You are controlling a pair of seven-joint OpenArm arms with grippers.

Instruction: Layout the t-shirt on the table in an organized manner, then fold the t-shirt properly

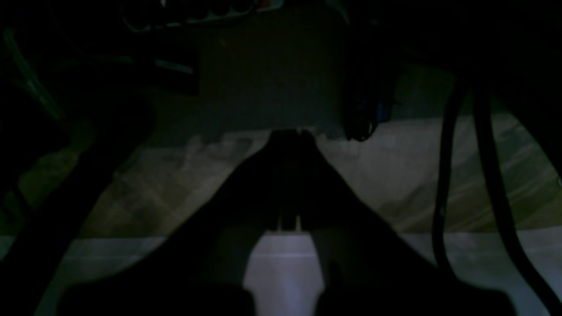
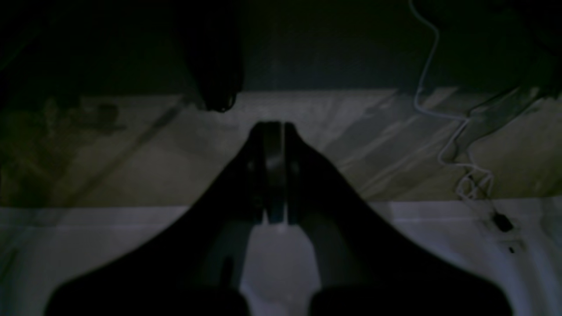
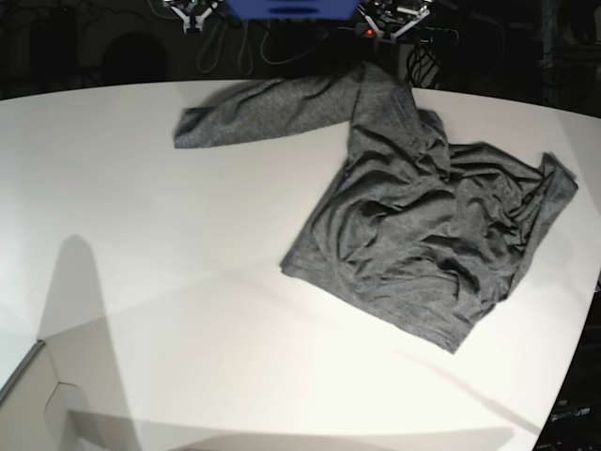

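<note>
Jaws of both the left gripper (image 1: 292, 134) and right gripper (image 2: 274, 127) are clenched, empty. Crumpled t-shirt (image 3: 423, 225) lies on the table (image 3: 141, 235), one sleeve outstretched.

Crumpled grey t-shirt (image 3: 423, 235) lies unfolded on the white table (image 3: 141, 235).

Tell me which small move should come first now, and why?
Probably bring one claw down to the stretched-out sleeve of the shirt to start flattening it. The shirt lies crumpled and skewed on the table, its body bunched in wrinkles. Both claws, left and right, appear shut, hold nothing and touch no cloth; both arms show at the top edge of the base view.
</note>
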